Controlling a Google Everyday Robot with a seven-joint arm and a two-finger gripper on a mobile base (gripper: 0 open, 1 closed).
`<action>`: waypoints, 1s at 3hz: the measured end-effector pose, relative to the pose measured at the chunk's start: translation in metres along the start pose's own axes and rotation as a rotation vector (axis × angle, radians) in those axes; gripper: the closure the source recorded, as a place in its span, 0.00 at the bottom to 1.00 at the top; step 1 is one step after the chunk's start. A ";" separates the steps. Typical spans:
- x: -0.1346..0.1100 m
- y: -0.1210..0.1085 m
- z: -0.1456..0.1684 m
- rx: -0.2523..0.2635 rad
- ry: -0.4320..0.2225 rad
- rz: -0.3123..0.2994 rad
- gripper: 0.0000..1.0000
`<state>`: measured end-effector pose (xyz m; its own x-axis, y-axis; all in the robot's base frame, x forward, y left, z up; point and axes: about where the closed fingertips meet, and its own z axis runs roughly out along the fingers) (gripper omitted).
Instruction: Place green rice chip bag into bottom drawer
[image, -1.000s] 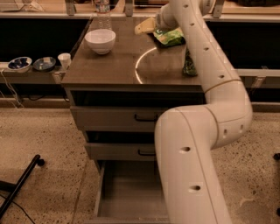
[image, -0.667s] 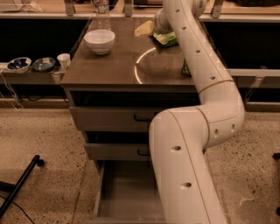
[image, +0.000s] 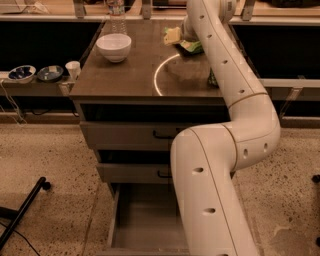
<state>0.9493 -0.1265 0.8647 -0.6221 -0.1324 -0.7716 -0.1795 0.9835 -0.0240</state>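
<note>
The robot's white gripper (image: 183, 33) hung over the crinkly light-green rice chip bag (image: 193, 47) at the dark wooden tabletop's (image: 130, 75) far edge, its grip unreadable, so a firm, centred pinch should have preceded any carry toward the open grey metal bottom drawer (image: 145, 220).

The one camera sits high, close behind the robot's own arm (image: 215, 165), and faces forward and down. The arm's thick lower links fill the right foreground, very near the lens. Beyond them the cabinet top (image: 130, 75) lies at middle distance, seen obliquely from above and in front. The open bottom drawer (image: 145, 220) sits at the lower edge, partly cropped. The gripper (image: 181, 36) is farthest from the lens, at the top's back edge beside the green rice chip bag (image: 192, 46).
</note>
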 end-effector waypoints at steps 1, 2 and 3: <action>0.002 -0.004 -0.001 0.031 0.018 -0.031 0.23; 0.012 0.001 0.001 0.054 0.072 -0.096 0.54; 0.022 0.006 0.003 0.049 0.114 -0.121 0.77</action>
<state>0.9372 -0.1227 0.8456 -0.6810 -0.2604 -0.6844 -0.2222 0.9640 -0.1457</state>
